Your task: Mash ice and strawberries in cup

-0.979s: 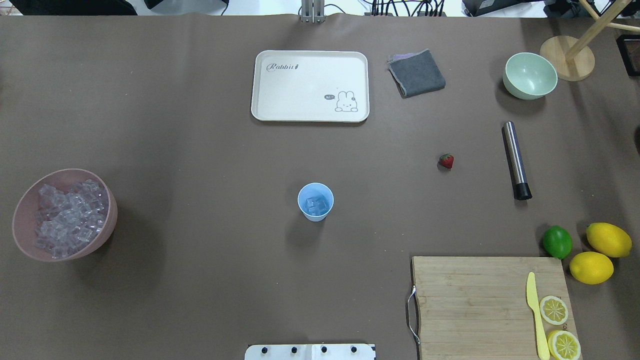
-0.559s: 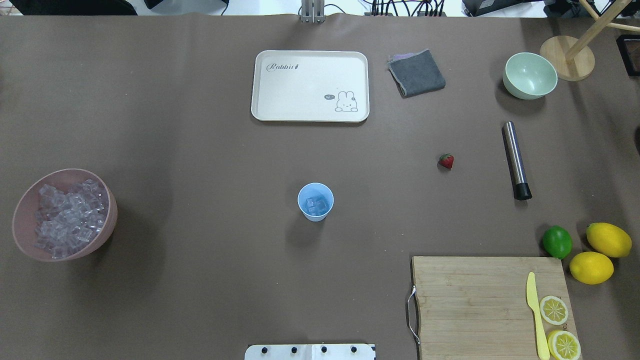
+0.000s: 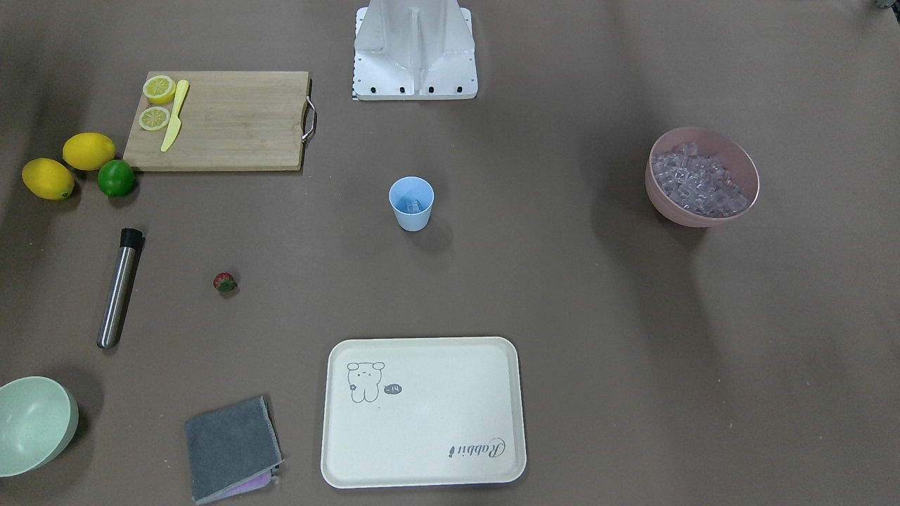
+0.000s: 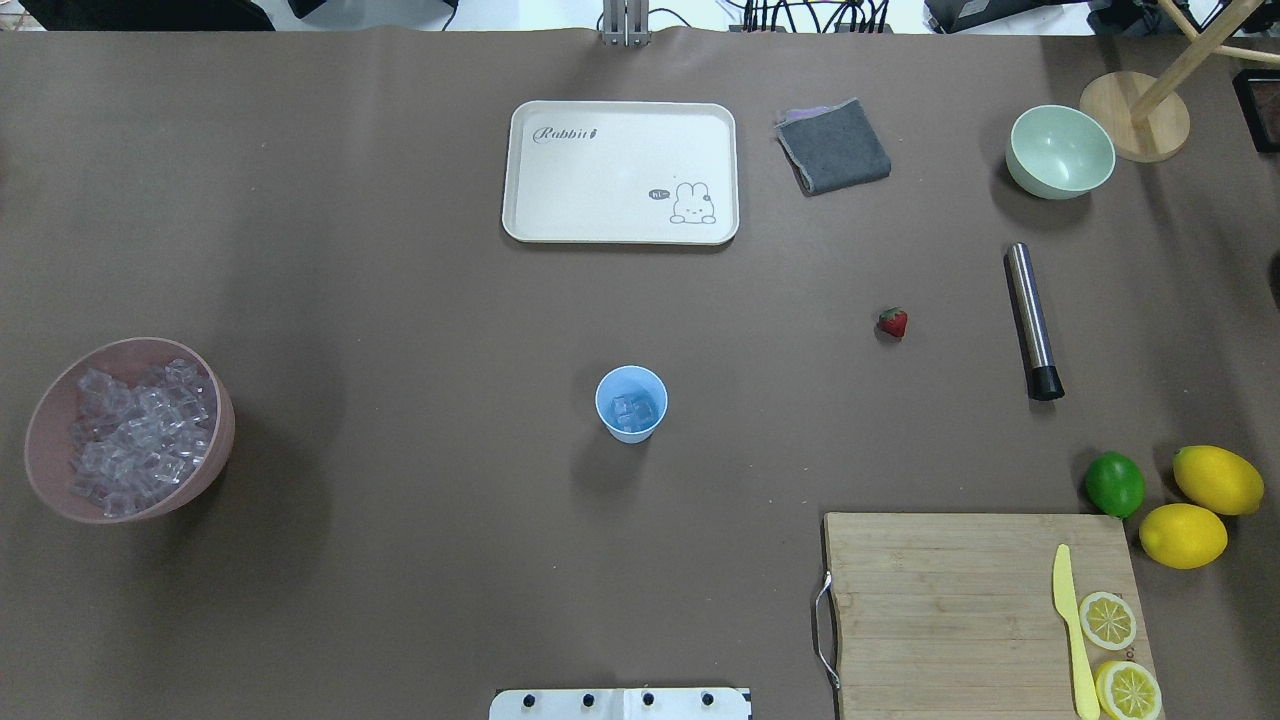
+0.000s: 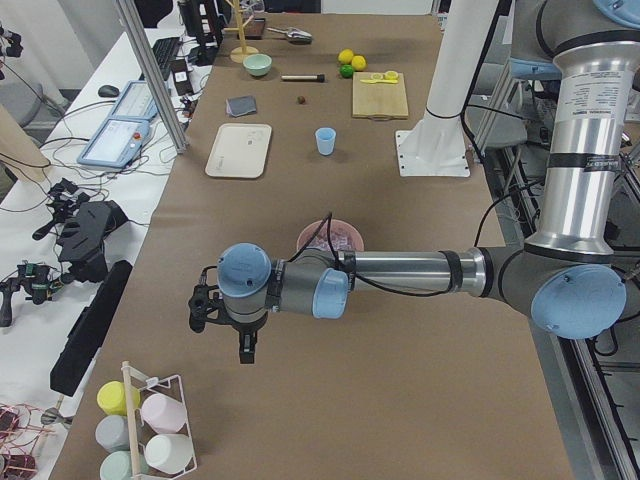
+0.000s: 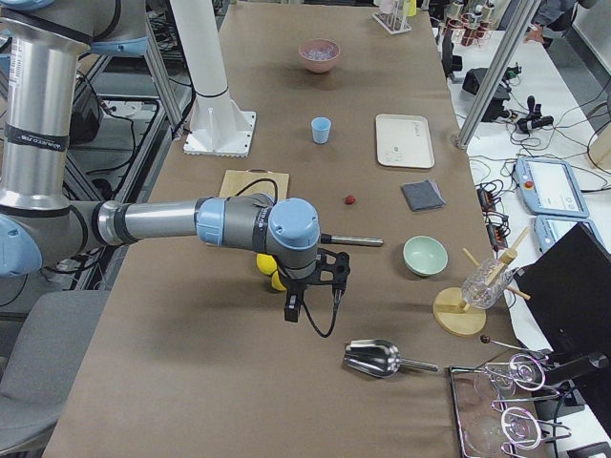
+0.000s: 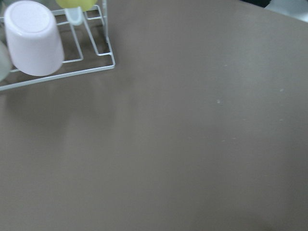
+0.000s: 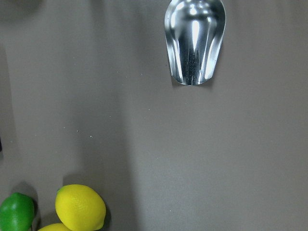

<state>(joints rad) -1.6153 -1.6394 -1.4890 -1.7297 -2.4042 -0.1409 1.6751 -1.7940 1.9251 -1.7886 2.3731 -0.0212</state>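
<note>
**Both arms at the table ends, cup waiting mid-table**

The light blue cup (image 4: 631,403) stands upright on the brown table, in the middle and a little towards the robot's base, with a few clear ice cubes (image 4: 633,410) lying in its bottom. Many more cubes fill the pink bowl (image 4: 48,425) far off on the robot's left. The strawberry (image 4: 893,322) lies alone on the bare table, well apart from the cup on the robot's right, near a steel muddler (image 4: 1031,320) with a black tip that lies flat.

Beyond the cup sit a cream rabbit tray (image 4: 620,172), a folded grey cloth (image 4: 833,146) and a pale green bowl (image 4: 1060,152). Nearer the robot, a wooden cutting board (image 4: 950,600) carries a yellow knife (image 4: 1070,625) and two lemon halves (image 4: 1107,619). A lime (image 4: 1114,483) and two whole lemons (image 4: 1217,479) lie just off the board's corner.

The left gripper (image 5: 205,310) hangs over bare table past the pink bowl, near a wire rack (image 7: 98,48) holding an upturned pink cup (image 7: 32,37). The right gripper (image 6: 329,272) hovers at the opposite end, between the lemons and a metal scoop (image 8: 195,41). Neither touches anything. From where either gripper shows, I cannot tell whether its jaws are spread or pressed together
</note>
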